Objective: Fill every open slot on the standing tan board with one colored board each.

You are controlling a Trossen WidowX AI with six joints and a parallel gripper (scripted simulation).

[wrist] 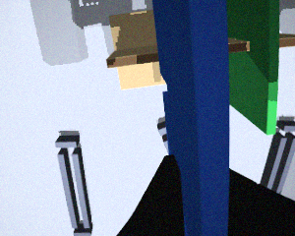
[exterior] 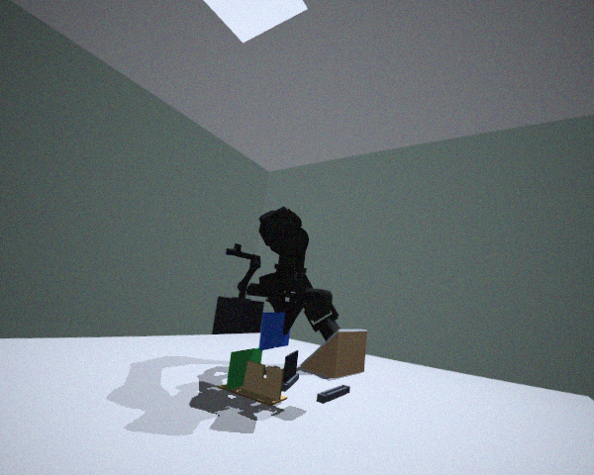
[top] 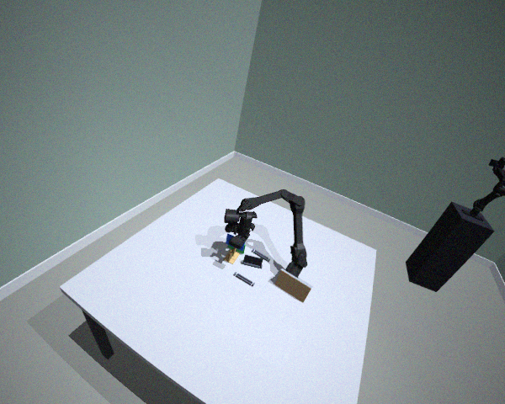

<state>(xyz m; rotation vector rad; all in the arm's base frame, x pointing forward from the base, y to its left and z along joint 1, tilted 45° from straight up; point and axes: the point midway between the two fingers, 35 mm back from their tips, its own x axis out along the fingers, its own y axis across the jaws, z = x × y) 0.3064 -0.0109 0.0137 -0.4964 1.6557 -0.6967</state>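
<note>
Our gripper [top: 238, 241] [exterior: 286, 329] [wrist: 181, 163] is nearly closed, pinching the upright blue board [top: 229, 238] [exterior: 272, 331] [wrist: 208, 98] above the table. From the tan board [top: 231, 256] [exterior: 260, 384] [wrist: 138, 60] in the top view, we see the flat green board [top: 242, 252] [exterior: 237, 372] [wrist: 253, 49] at one o'clock, seated crosswise; a black board [top: 252, 261] [exterior: 290, 363] at three; a grooved holder [top: 244, 279] [exterior: 333, 393] [wrist: 72, 187] at five; and a brown wedge [top: 292, 285] [exterior: 350, 352] at four.

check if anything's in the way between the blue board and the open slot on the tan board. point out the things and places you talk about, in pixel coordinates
Nothing visible stands between them. The gripper [exterior: 286, 330] holds the blue board [exterior: 273, 331] [wrist: 204, 118] raised above the tan board [exterior: 256, 380] [wrist: 133, 60]. The green board [exterior: 242, 366] [wrist: 256, 59] stands in the tan board beside that path, seemingly not across it.
</note>
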